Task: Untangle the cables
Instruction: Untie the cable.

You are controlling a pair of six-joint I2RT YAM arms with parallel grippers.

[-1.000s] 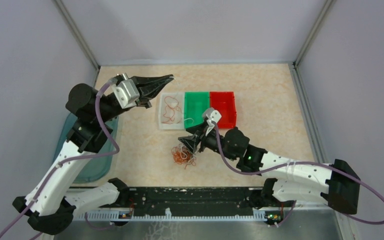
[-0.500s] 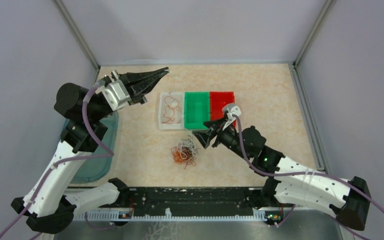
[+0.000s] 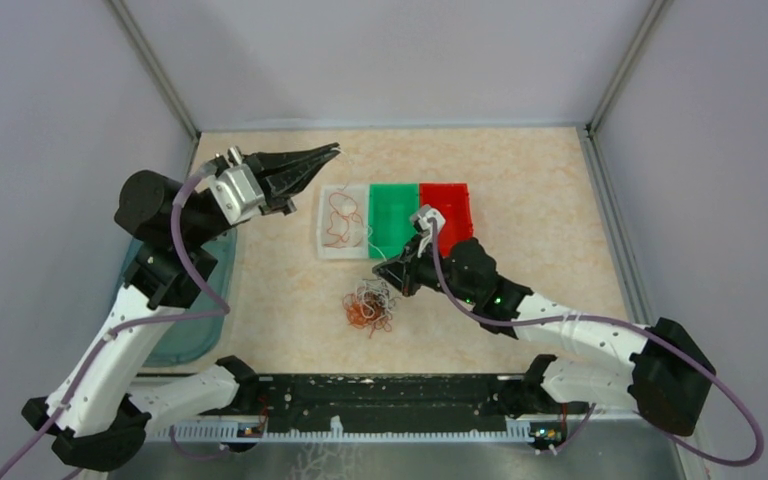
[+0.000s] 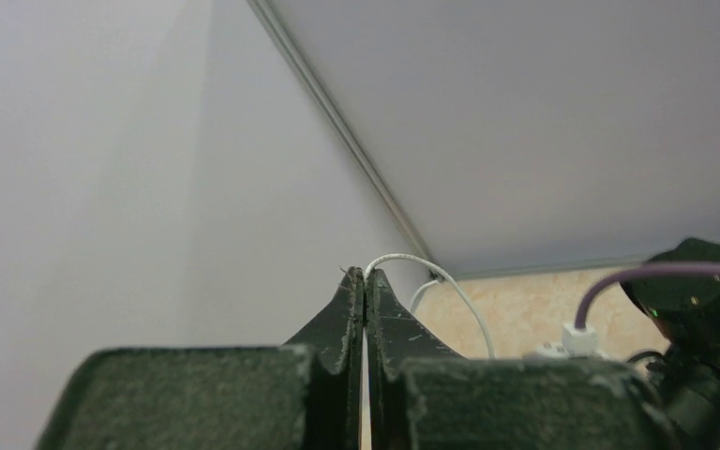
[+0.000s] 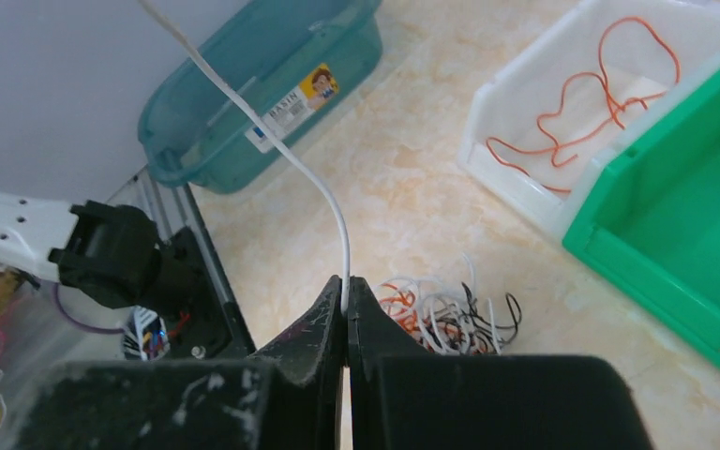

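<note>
Pulling-out step: left fingers [image 4: 345,309] closed on one end of a white cable [image 5: 281,155], high over the desk [image 3: 520,170]; right fingers [image 5: 326,307] pinched shut on it just above the tangle [image 3: 365,305]; next calls for drawing it clear without dragging the rest.

Here we are in a robotics lab test cell: plain pale grey wall panels [image 3: 380,60] meet at a bare aluminium corner post [image 3: 163,75], boxing in a beige marbled tabletop [image 3: 540,190]. A white-shelled left robot arm [image 3: 110,350] and its right twin [image 3: 580,335] stand on a black mounting rail [image 3: 380,395], facing a white plastic sorting bin [image 3: 321,225], a green one [image 3: 393,200] and a red one [image 3: 450,200].
</note>
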